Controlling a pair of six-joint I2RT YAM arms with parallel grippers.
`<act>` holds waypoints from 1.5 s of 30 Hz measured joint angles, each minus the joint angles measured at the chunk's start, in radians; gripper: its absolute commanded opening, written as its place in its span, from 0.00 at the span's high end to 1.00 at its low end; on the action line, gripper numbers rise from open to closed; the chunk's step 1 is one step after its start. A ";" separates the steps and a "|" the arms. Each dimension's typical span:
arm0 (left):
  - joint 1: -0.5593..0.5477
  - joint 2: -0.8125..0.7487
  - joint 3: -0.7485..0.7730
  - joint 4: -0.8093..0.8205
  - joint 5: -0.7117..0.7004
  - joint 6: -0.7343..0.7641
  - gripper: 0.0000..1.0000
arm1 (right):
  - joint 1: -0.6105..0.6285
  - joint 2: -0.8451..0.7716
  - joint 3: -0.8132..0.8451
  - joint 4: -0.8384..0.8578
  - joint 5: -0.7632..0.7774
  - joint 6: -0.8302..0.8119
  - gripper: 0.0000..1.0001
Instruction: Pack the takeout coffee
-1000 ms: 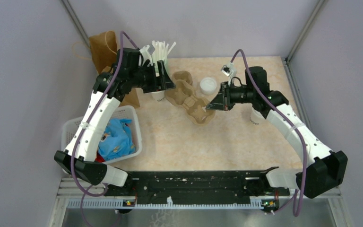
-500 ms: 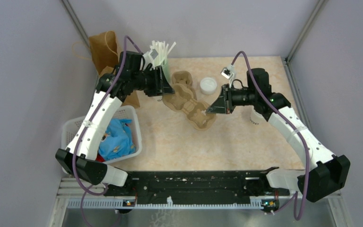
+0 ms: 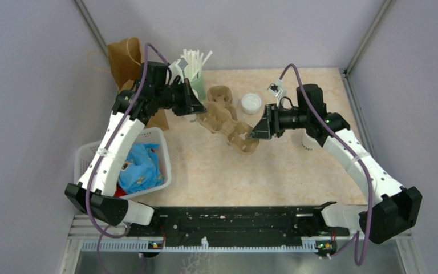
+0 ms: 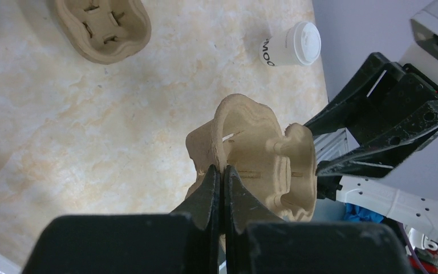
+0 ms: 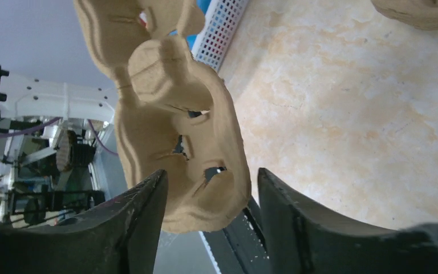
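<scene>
At the left edge of the table, a white basket point(image 3: 167, 162) is sitting beside the left arm. Right of it, the left gripper point(image 4: 222, 174) is pinching fully closed on the thin rim wall of a brown pulp carrier point(image 4: 262, 154), holding it tilted off the table. A second carrier point(image 4: 102, 25) is lying flat nearer the far edge. At the held carrier's other end, the right gripper point(image 5: 211, 174) is standing open, one finger on each side of the pulp, clamping nothing. The takeout coffee point(image 4: 292, 44) is sitting lidded near the right edge, partly under the right arm, well apart from both carriers. Probable faults: the single pinch is bearing the whole carrier, so the pulp may tear or swing. Withdrawing right fingers may snag a pocket. A low right forearm may topple the coffee.
</scene>
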 measured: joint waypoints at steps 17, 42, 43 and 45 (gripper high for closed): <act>0.032 -0.109 -0.117 0.105 -0.023 -0.060 1.00 | -0.063 -0.169 -0.427 0.485 0.043 0.871 0.54; 0.041 -0.112 -0.150 0.171 -0.022 -0.120 1.00 | -0.042 -0.250 -0.491 0.725 0.076 1.150 0.92; 0.042 -0.113 -0.153 0.175 -0.022 -0.122 1.00 | -0.042 -0.250 -0.491 0.729 0.079 1.152 0.96; 0.044 -0.114 -0.156 0.180 -0.022 -0.127 1.00 | -0.042 -0.249 -0.491 0.732 0.089 1.159 1.00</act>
